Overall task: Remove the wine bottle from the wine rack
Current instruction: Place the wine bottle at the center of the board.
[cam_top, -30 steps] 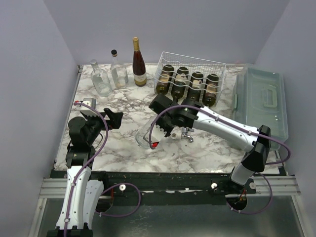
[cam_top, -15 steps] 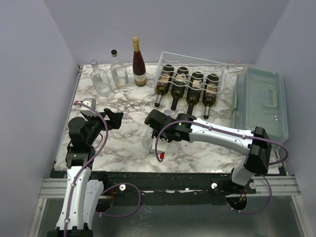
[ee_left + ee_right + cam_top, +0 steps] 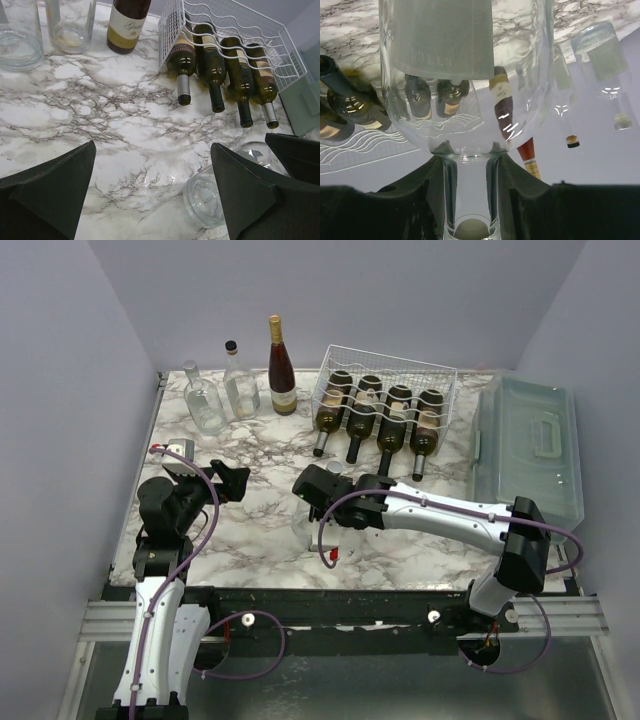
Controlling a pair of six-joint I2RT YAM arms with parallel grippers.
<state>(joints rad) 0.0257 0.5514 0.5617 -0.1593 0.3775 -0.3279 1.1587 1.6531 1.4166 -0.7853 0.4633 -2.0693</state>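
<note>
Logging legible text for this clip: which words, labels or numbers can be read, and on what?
"Ga…" in script, rest unclear: cream label of the upright dark bottle.
Labels on the four rack bottles: print too blurred to read.
Faint characters on the clear bottle in the right pincer: not legible.

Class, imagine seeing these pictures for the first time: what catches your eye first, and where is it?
The right claw is shut on the neck of a clear glass bottle at the marbled table's front. Behind it, four dark green glass wine bottles lie side by side in the white wire-grid rack at the back right.
</note>
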